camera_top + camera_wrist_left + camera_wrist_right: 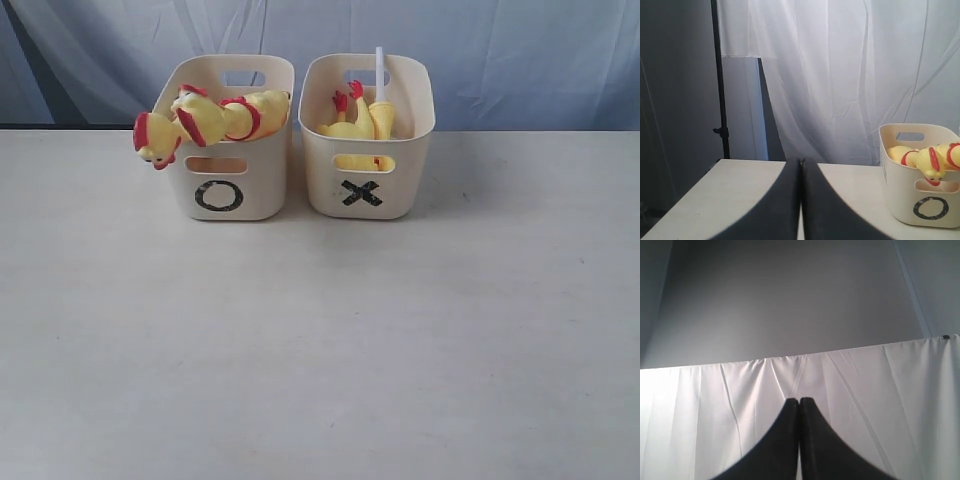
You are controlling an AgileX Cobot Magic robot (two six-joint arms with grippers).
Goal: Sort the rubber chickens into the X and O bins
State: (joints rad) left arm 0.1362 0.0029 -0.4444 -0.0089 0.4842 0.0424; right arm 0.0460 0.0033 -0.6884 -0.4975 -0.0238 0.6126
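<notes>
Toward the far side of the table, the O bin is sitting on the left, carrying two long rubber chickens (one head is hanging over its left rim). Just beside it on the right, the X bin is holding the headless body and the stick piece. The left claw and the right claw are both clenched, gripping nothing.

The O bin walls off the lower parts of the two long chickens, so how they lie inside cannot be told. The X bin hides most of the headless body and the foot of the white stick. The left pincer and right pincer are blurred and cut off by the picture's edge
</notes>
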